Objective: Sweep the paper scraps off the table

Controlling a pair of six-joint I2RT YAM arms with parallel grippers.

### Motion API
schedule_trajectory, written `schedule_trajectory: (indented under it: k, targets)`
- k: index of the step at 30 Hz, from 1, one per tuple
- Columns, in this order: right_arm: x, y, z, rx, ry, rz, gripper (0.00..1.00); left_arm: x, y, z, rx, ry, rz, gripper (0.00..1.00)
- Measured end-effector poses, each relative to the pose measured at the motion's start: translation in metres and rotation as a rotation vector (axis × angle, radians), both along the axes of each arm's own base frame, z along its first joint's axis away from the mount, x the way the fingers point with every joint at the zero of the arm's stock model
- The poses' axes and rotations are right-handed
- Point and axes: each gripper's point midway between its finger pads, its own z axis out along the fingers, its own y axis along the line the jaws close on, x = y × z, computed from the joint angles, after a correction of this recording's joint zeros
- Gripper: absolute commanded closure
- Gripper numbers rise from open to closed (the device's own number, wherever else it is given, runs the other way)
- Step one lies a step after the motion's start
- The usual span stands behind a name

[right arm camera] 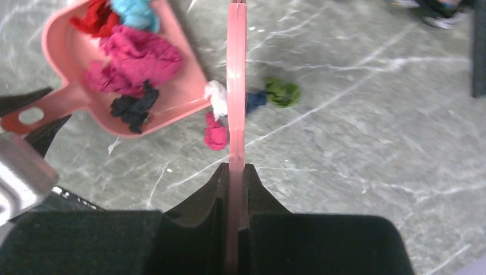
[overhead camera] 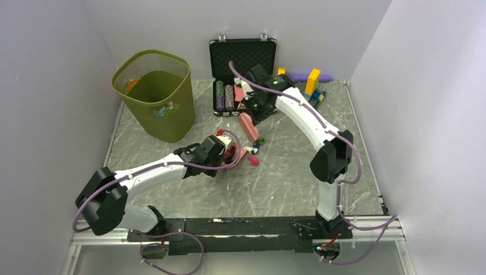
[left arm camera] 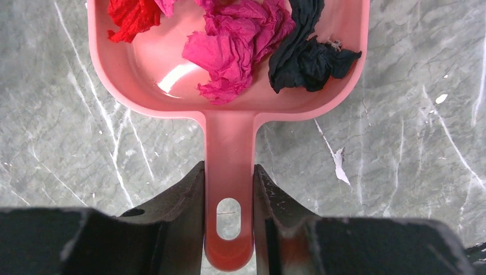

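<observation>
Four paper scraps lie loose on the tabletop, just off the open lip of the pink dustpan. A white wad and a magenta wad sit on the pan's side of the pink brush. A dark blue wad and a green wad sit on its other side. Several more are gathered inside the pan: red, magenta, a dark one and teal.

The left pincer is clamped on the dustpan's handle, and the right pincer is clamped on the brush, seen edge-on.

To do this stroke well, I judge the brush should be set down beyond the green wad, so that one pull toward the pan carries all four. Starting from where it stands now would leave the blue and green ones behind.

The bristles should press lightly on the tabletop, and the pan's lip should lie flat on the surface, or light wads may slip under it. The pan should be held steady and level so the gathered load does not spill.
</observation>
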Motion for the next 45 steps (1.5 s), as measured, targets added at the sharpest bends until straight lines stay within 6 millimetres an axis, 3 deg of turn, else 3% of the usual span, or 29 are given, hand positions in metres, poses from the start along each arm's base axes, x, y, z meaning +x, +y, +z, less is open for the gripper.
schedule_trajectory:
  k: [7,11,14,18,22,26,32,35,41,45]
  targets:
    - [0.017,-0.044,0.058,0.069,-0.191,-0.239,1.00,0.001,0.003,0.021,-0.051,-0.077,0.028,1.00]
    - [0.014,-0.074,0.085,0.118,-0.297,-0.379,1.00,0.001,0.008,0.036,-0.053,-0.102,0.057,1.00]
    - [0.008,-0.094,0.096,0.154,-0.348,-0.457,1.00,0.005,0.012,0.058,-0.038,-0.124,0.079,1.00]
    - [0.002,-0.109,0.097,0.170,-0.364,-0.514,1.00,0.019,0.010,0.113,-0.062,-0.188,0.106,1.00]
    - [0.003,-0.108,0.087,0.174,-0.353,-0.521,1.00,0.035,0.009,0.174,-0.136,-0.256,0.136,1.00]
    - [-0.003,-0.105,0.068,0.170,-0.310,-0.519,1.00,0.056,0.020,0.233,-0.222,-0.288,0.190,1.00]
    - [-0.011,-0.101,0.057,0.195,-0.276,-0.513,1.00,0.089,0.041,0.297,-0.366,-0.300,0.248,1.00]
    - [-0.018,-0.101,0.055,0.216,-0.268,-0.510,1.00,0.104,0.057,0.318,-0.476,-0.288,0.274,1.00]
    - [-0.028,-0.101,0.056,0.245,-0.263,-0.508,1.00,0.126,0.092,0.325,-0.833,-0.184,0.348,1.00]
    - [-0.032,-0.101,0.056,0.258,-0.262,-0.508,1.00,0.133,0.102,0.295,-1.107,-0.028,0.401,1.00]
